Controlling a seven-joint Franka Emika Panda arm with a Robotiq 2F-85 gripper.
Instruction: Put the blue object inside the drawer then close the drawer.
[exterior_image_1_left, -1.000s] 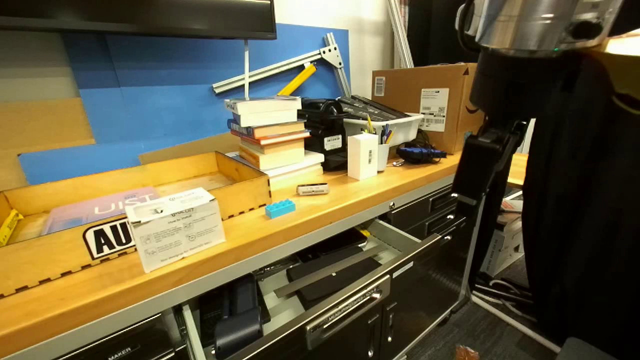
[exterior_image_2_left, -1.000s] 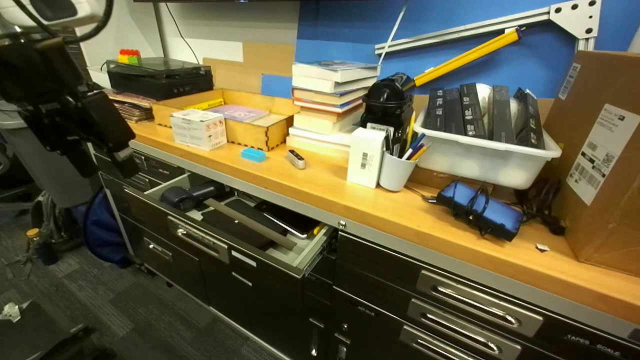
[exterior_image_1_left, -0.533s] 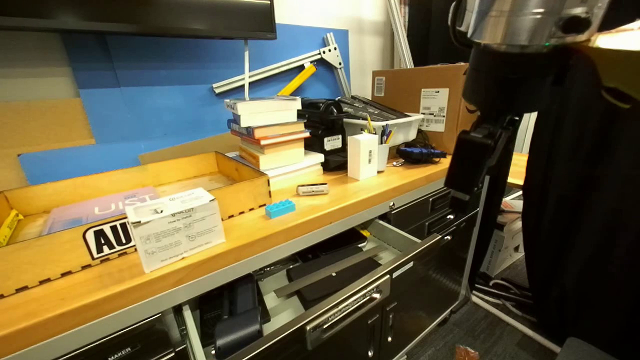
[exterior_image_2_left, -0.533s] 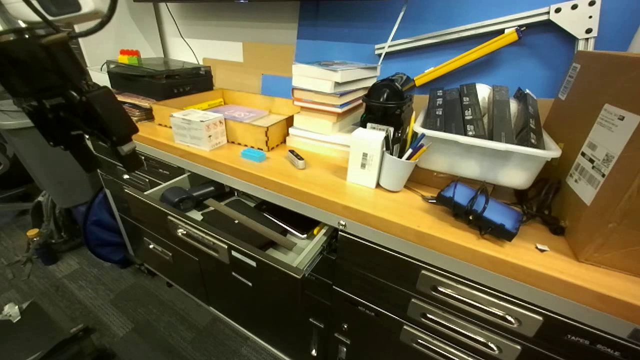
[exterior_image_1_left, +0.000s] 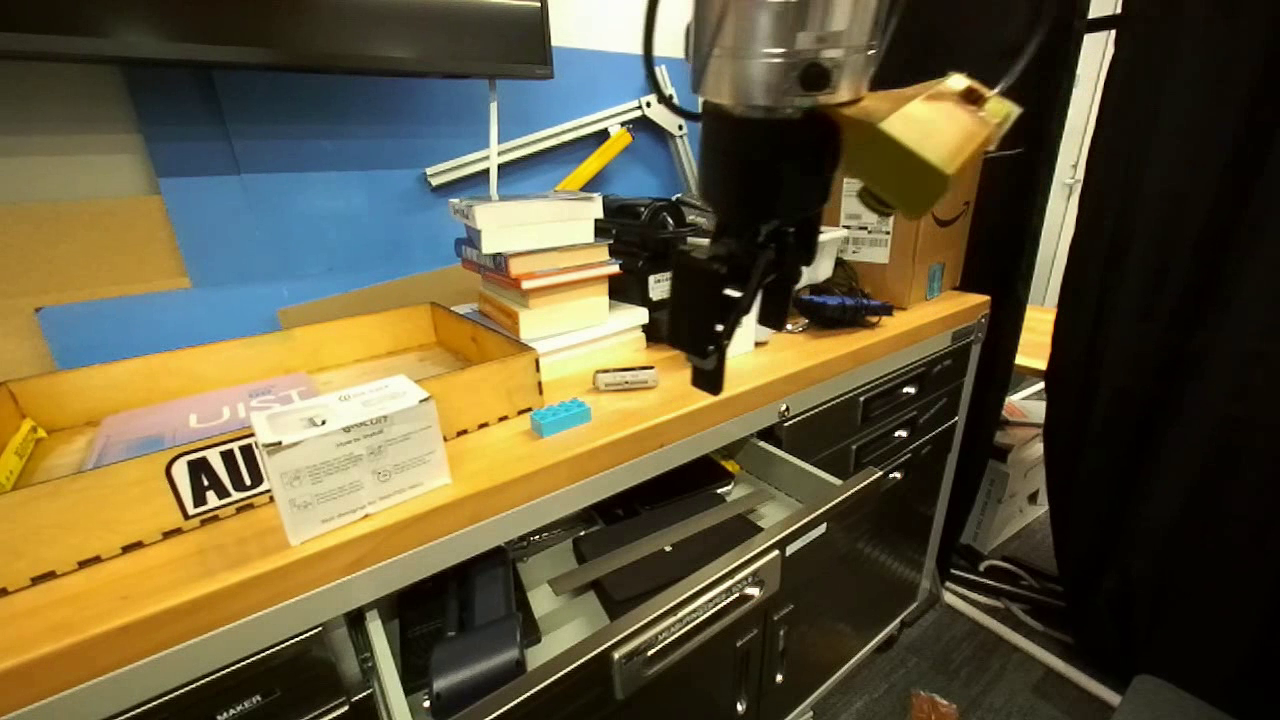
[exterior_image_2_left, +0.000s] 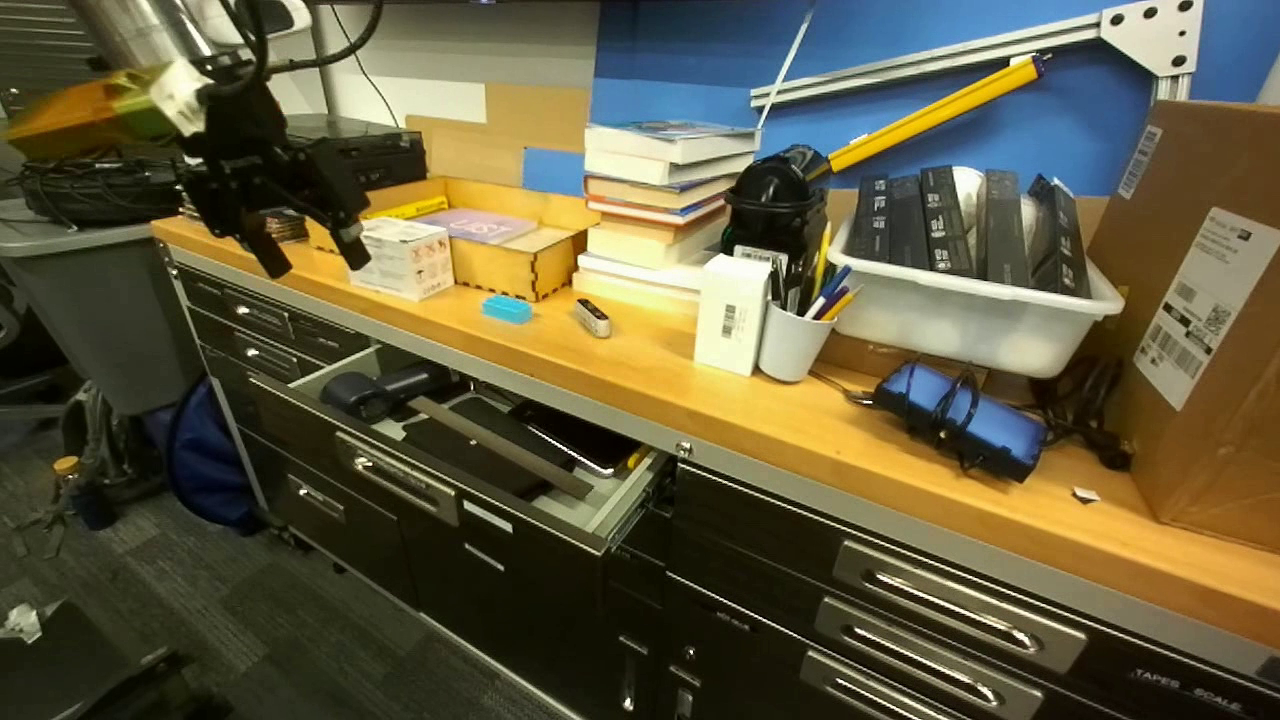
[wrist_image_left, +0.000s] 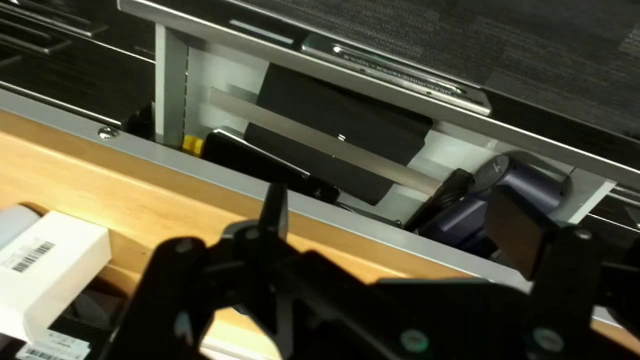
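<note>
While the drawer (exterior_image_1_left: 820, 514) stands pulled out, the blue brick (exterior_image_1_left: 560, 419) lies on the wooden worktop (exterior_image_1_left: 665, 422).
In an exterior view, the gripper (exterior_image_2_left: 315, 257) hangs to the brick's left — fingers (exterior_image_2_left: 270, 254) apart — well away.

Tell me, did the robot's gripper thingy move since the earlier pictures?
Yes. In an exterior view, the gripper has moved rightward and up in the picture, toward the printed white box, which has stayed put.
</note>
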